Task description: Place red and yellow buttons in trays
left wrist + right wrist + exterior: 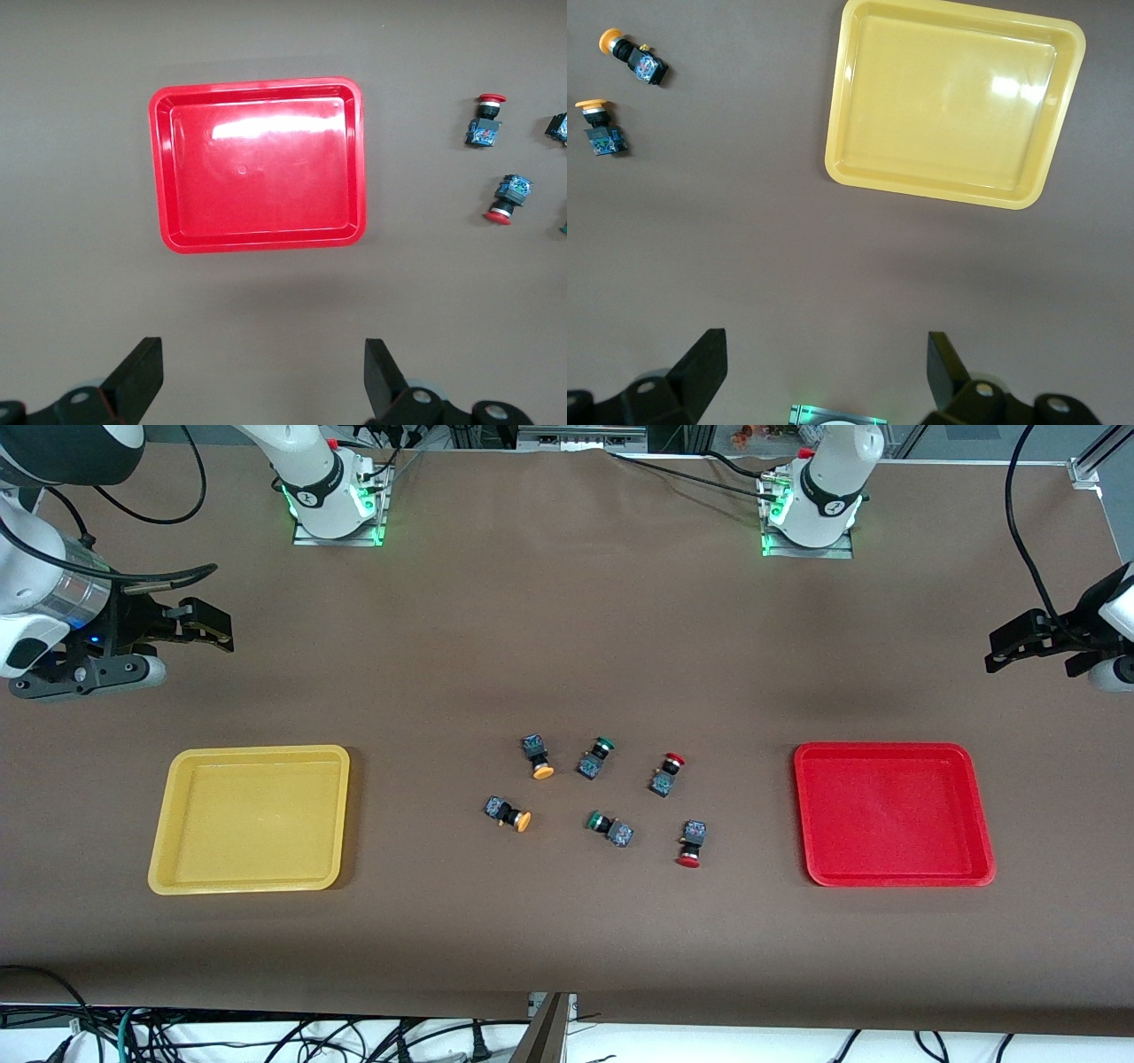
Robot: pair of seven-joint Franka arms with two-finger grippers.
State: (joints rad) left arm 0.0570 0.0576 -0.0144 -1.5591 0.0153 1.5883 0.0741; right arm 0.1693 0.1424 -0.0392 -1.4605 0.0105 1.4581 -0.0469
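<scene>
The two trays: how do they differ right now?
The yellow tray lies toward the right arm's end of the table, the red tray toward the left arm's end. The orange-capped buttons lie closer to the yellow tray, the red-capped buttons closer to the red tray. Both are shallow, rimmed, rectangular and empty.

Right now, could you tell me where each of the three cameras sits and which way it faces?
Front view: high across the table, facing both bases; left gripper and right gripper hang open at the table's ends.
Left wrist view: looks down on the red tray and two red buttons; its own fingers show.
Right wrist view: looks down on the yellow tray and two yellow buttons.
Front and wrist views share the trays.
</scene>
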